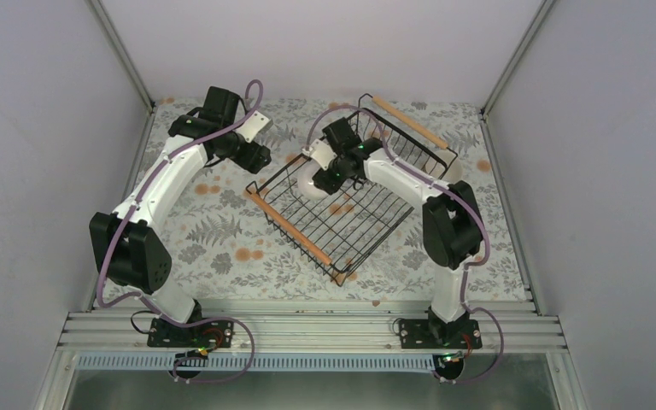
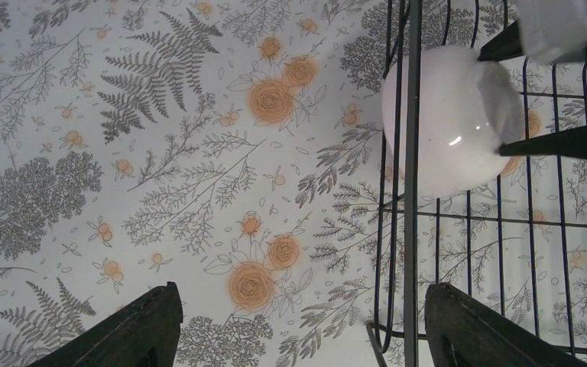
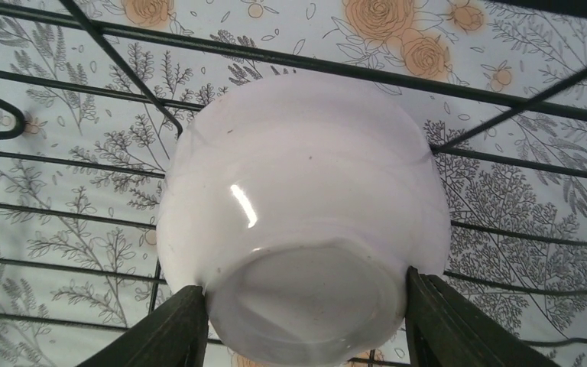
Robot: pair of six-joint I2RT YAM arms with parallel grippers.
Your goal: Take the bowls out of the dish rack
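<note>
On floral table (image 1: 213, 235), pale walls (image 1: 43, 128), right tool (image 3: 303, 306) clamping white bowl (image 3: 298, 176) in rack (image 1: 291, 227); left tool (image 2: 299, 306) open

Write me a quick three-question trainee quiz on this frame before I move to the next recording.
1. True or false: the left gripper holds a bowl.
2. The bowl between the right gripper's fingers is: A white, B yellow-green, C tan.
3. Is that bowl inside the dish rack, or outside it on the table?
Key: 1 false, it is open and empty over the table, beside the rack. 2 A. 3 inside the dish rack.
</note>
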